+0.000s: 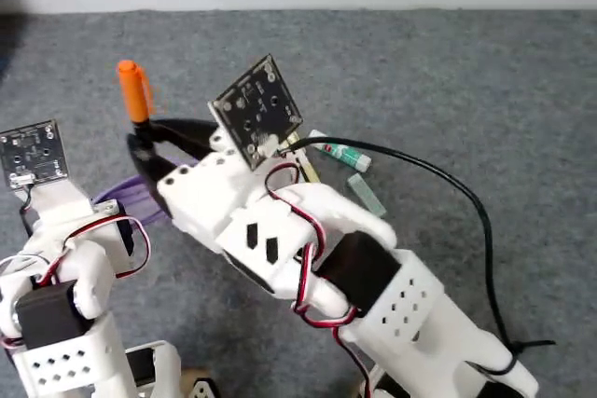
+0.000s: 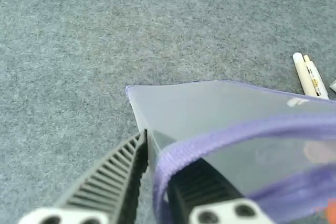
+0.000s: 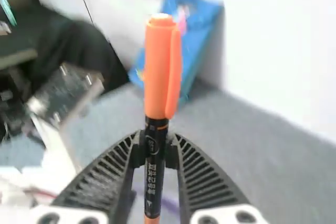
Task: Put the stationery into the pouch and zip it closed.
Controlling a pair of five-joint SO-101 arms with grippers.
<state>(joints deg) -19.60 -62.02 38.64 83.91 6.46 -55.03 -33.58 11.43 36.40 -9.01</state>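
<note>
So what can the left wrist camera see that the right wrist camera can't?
Left wrist view: the left gripper pinching the clear pouch with its purple zipper, and two pale pens lying beyond it. Right wrist view: the right gripper holding an orange-capped pen, with a blue box behind. Both: grey carpet.

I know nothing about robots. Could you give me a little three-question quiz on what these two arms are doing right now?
1. True or false: the right tool grips an orange-capped pen standing upright.
2. What does the left tool pinch? A) the edge of the pouch B) a ruler C) nothing
3. Fill in: the zip band along the pouch is ____ in colour.
Key: 1 true; 2 A; 3 purple.
</note>
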